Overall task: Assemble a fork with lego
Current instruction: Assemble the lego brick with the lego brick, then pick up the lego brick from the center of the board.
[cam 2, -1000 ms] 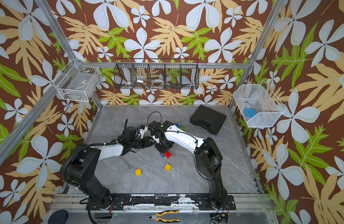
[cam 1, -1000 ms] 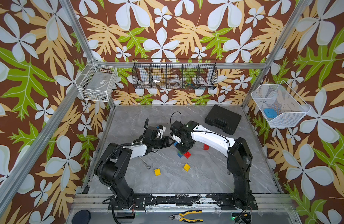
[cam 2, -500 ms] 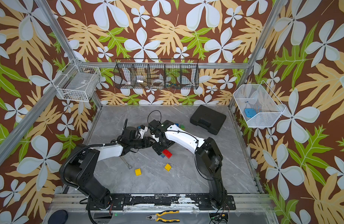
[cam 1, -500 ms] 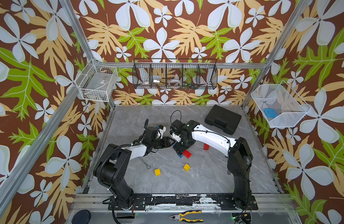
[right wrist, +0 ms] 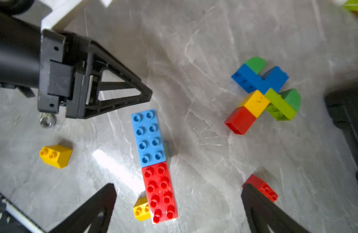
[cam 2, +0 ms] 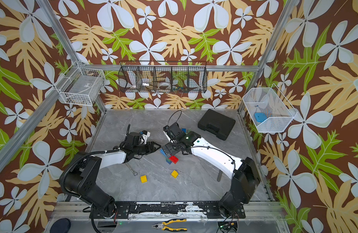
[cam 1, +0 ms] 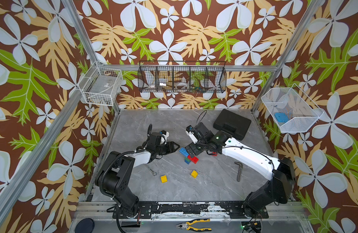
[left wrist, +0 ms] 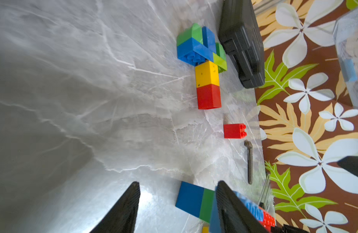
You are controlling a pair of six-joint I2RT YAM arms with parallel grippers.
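Pliers (cam 1: 193, 225): yellow-handled, lying on the front rail.
Yellow bricks (cam 1: 163, 178): two loose ones, apart from each other on the grey table (cam 1: 214, 187).
Blue-and-red bar (right wrist: 154, 165): one long blue brick and one long red brick end to end, studs up, sitting on green and blue bricks beneath.
Right gripper (right wrist: 178, 188): jaws spread wide over the red end of the bar, a finger on each side and clear of it; it carries nothing.
Left gripper (left wrist: 177, 182): jaws partly spread and empty, with the tips just beside the bar's blue end; contact cannot be told.
Loose red brick (right wrist: 261, 187): on the table beside a right finger.
Cross-shaped piece (right wrist: 261, 90): blue, green, yellow and red bricks joined, lying beyond the bar, near the black case (cam 1: 231, 124).
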